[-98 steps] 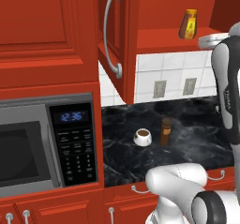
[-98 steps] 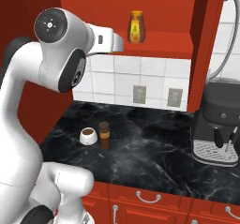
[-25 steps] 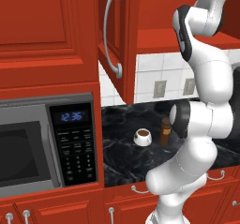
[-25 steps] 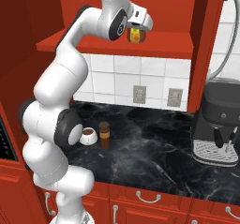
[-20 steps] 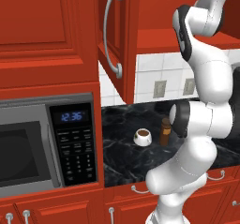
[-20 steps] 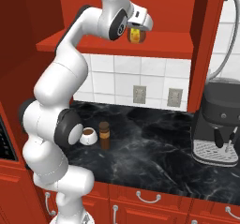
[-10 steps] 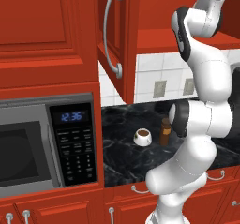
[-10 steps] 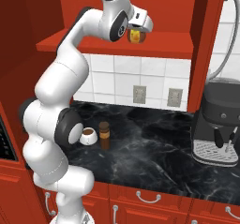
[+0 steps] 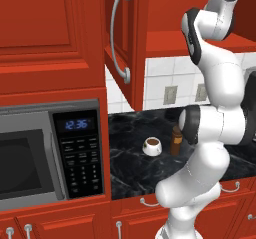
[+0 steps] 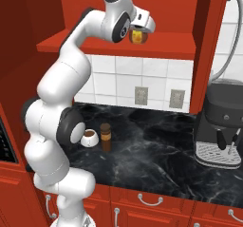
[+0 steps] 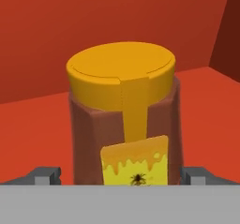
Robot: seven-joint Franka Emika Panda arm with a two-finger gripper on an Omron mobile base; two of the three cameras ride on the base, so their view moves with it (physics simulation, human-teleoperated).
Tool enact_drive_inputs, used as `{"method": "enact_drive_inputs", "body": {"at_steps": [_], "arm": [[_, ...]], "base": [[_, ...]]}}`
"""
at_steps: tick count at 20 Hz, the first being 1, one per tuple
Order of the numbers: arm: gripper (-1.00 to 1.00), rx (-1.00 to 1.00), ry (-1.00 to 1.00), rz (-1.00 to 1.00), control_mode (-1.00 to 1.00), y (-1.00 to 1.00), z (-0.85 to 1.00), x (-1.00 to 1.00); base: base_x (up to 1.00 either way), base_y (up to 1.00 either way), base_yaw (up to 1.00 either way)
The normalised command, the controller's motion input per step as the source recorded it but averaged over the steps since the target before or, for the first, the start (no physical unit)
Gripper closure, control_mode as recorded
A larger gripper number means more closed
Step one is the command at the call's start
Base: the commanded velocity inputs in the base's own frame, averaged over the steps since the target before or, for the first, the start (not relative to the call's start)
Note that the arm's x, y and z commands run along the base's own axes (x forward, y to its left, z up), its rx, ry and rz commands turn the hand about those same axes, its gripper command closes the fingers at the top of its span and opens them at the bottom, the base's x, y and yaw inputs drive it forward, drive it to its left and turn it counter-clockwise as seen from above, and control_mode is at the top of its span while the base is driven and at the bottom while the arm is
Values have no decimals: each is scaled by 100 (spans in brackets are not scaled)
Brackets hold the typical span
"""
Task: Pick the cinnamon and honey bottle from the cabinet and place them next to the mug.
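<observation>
The amber honey bottle [image 11: 124, 120] with its orange top and yellow label stands upright on the red cabinet shelf [image 10: 95, 45]. My gripper [image 11: 121, 175] is open around the honey bottle [image 10: 138, 35]: one fingertip [image 11: 46, 175] sits just off its left side and the other is at its right side. Down on the counter, the dark brown cinnamon [image 10: 106, 137] stands right beside the white mug [image 10: 88, 137]. From the left base, the mug [image 9: 152, 146] and the cinnamon [image 9: 176, 140] show next to my arm. The cabinet door [image 9: 136, 48] hangs open.
A black coffee machine [image 10: 220, 126] stands at the right end of the dark marble counter [image 10: 156, 159]. A microwave [image 9: 45, 158] sits to the left. The cabinet door's curved silver handle [image 9: 118, 33] juts out near my arm. Red drawers run below the counter.
The arm has moved across at about shelf height, putting the gripper around the honey bottle. Over the last second only the arm has moved, slightly.
</observation>
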Motion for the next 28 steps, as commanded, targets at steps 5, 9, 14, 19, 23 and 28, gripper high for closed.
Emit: {"method": "enact_drive_inputs", "body": {"at_steps": [5, 9, 14, 19, 23, 28], "arm": [[-100, 0, 0, 0, -100, 0, -5, 10], [-100, 0, 0, 0, -100, -5, 0, 8], [-100, 0, 0, -1, -100, 0, -7, 16], [-100, 0, 0, -4, -100, 0, -9, 14], [-100, 0, 0, -1, -100, -2, -1, 1], [100, 0, 0, 0, -100, 0, 0, 0]], "base": [[0, 0, 0], [0, 0, 0], [0, 0, 0], [0, 0, 0], [0, 0, 0], [0, 0, 0]]}}
